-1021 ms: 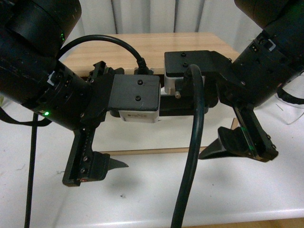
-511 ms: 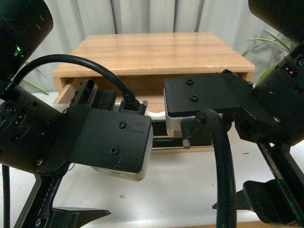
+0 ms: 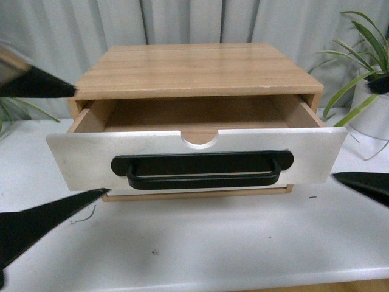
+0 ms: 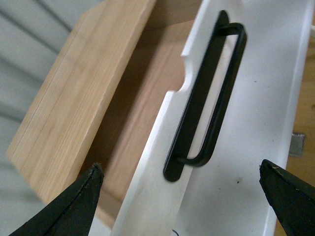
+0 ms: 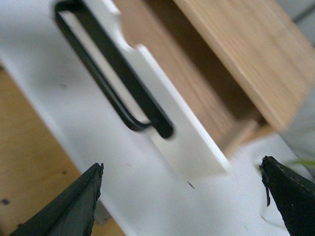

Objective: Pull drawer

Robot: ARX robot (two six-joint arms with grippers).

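The drawer (image 3: 79, 161) stands pulled well out of the wooden cabinet (image 3: 194, 67). Its white front carries a long black bar handle (image 3: 203, 172) and a half-round notch (image 3: 200, 139) in the top edge, and its light wood inside shows bare. My left gripper (image 3: 92, 141) is open, its black fingertips (image 3: 91, 198) spread in front of the drawer's left end without touching it. My right gripper (image 3: 351, 131) is open off the drawer's right end. In the left wrist view the drawer (image 4: 256, 98) and handle (image 4: 211, 93) lie beyond the left gripper (image 4: 179, 168). The right wrist view shows the handle (image 5: 113, 73) and drawer front (image 5: 192, 147) beyond the right gripper (image 5: 181, 164).
The cabinet sits on a white table (image 3: 213, 243). A green plant (image 3: 358, 79) in a white pot (image 3: 374, 118) stands at the right, close to the drawer's right corner. Leaves (image 3: 12, 109) show at the left. A grey curtain (image 3: 182, 21) hangs behind.
Both arms have drawn back from the middle of the front view, leaving only fingertips at its edges. The drawer's front, hidden behind them before, now shows whole and stands out of the cabinet.
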